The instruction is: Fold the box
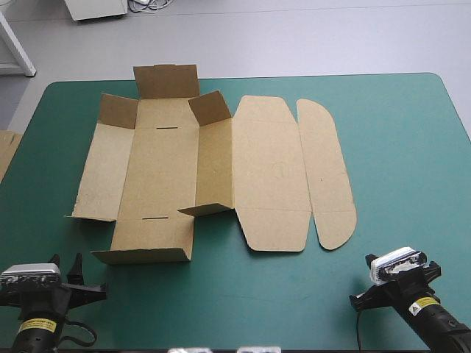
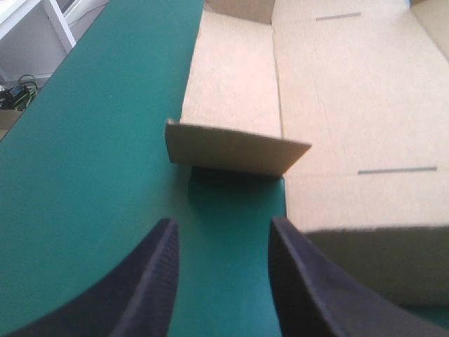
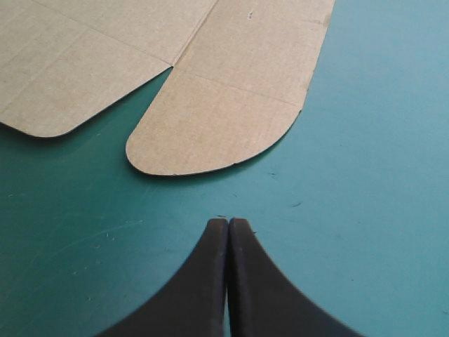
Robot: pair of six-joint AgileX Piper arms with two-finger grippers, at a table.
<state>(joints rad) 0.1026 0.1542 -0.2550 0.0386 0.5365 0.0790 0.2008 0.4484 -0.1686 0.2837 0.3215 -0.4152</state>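
High view: a brown box [image 1: 165, 173], a cut sheet of board only partly raised, lies on the teal-green cover of the table [image 1: 412, 147], filling the left and middle parts, with its farthest flap at the far edge. On the sheet's left part a few short flaps stand tilted up at the far end, and a wall panel is raised at the near end. Its right part, a broad lid panel [image 1: 271, 173] and a long rounded flap [image 1: 327, 176], lies flat toward the table's middle. A strip of more brown board [image 1: 6, 151] shows at the table's left edge. Left wrist view: the left pincer [image 2: 221, 223], by the near left corner of the table, is released, its two black fingers standing apart with only bare cover between them. Just ahead of it a small flap [image 2: 235, 149] stands up off the cover, and the raised near wall panel [image 2: 379, 260] lies beside one finger. Right wrist view: the right pincer [image 3: 228, 221], near the table's near edge toward the right, is clenched, the fingers meeting in one point and gripping nothing. The rounded end of the long flap lies flat ahead of it, apart from the fingertips.
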